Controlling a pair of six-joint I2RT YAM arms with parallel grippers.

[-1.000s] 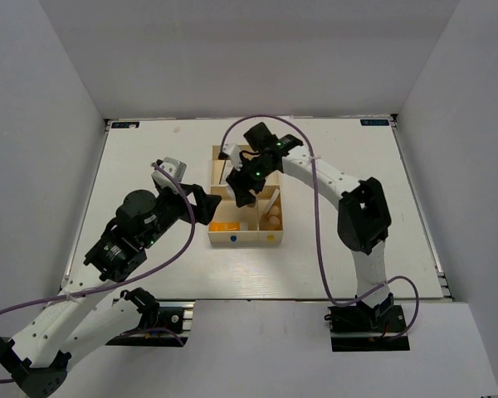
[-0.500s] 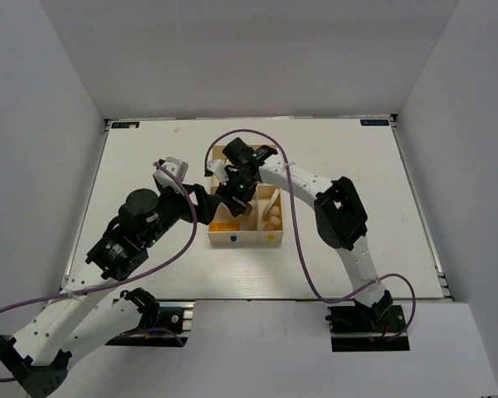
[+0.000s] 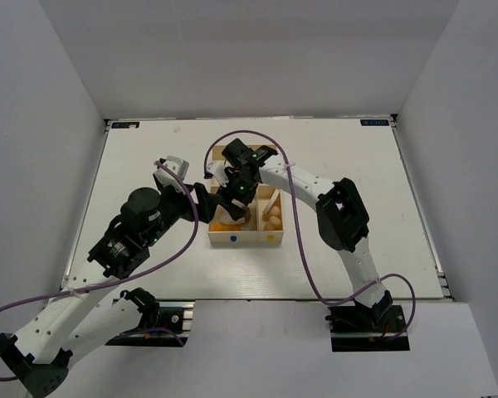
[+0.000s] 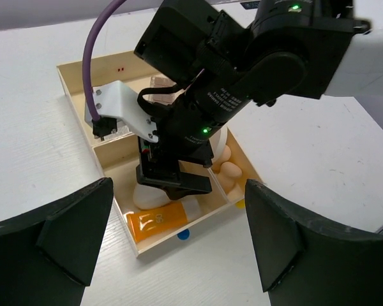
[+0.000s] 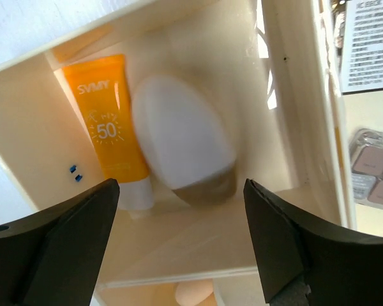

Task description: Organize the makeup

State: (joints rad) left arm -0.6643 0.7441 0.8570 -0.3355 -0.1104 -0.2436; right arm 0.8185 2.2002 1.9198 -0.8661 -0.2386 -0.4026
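Note:
The pale wooden tray (image 3: 241, 240) holds the makeup. In the right wrist view the orange tube (image 5: 108, 134) and the white brown-capped bottle (image 5: 179, 143) lie side by side in one compartment. My right gripper (image 5: 179, 186) hangs open just above them, touching neither. A grey-brown palette (image 5: 373, 172) lies in the far compartment, and a peach sponge (image 5: 195, 294) beyond the divider. My left gripper (image 4: 179, 255) is open and empty, left of the tray, looking at the tube (image 4: 156, 223), the bottle (image 4: 147, 196) and the sponges (image 4: 230, 172). The round pad is hidden.
The right arm's wrist (image 3: 241, 178) and purple cable (image 3: 224, 141) hang over the tray's far compartment. The left arm (image 3: 141, 220) stands close by the tray's left wall. White walls close in the table on three sides.
My right gripper has dropped lower over the near left compartment. The left arm has barely moved.

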